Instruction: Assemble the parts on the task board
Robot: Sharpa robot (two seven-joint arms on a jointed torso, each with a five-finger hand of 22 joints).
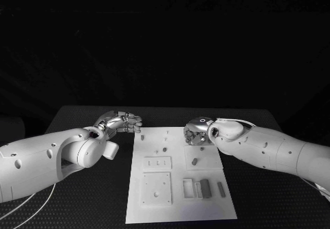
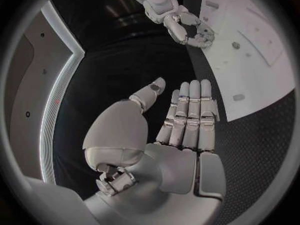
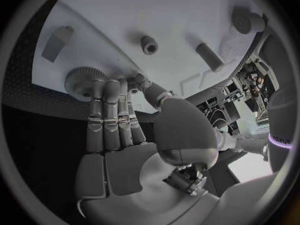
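Right hand point(image 3: 119, 130) over far right of task board point(image 1: 180, 210), fingers curled, fingertips at knurled round part point(image 3: 80, 82) (contact unclear). Left hand point(image 2: 184, 125) empty, flat, beside board. Settle fingertips around rim before lifting.

The left arm point(image 1: 48, 160) comes in low, its hand point(image 1: 120, 122) raised with fingers point(image 2: 190, 112) straight, side by side, thumb apart, holding nothing. The right arm point(image 1: 275, 150) reaches in from the other side; its hand point(image 1: 198, 131) points down, fingers point(image 3: 109, 110) curled and together, fingertips at a round ridged part.
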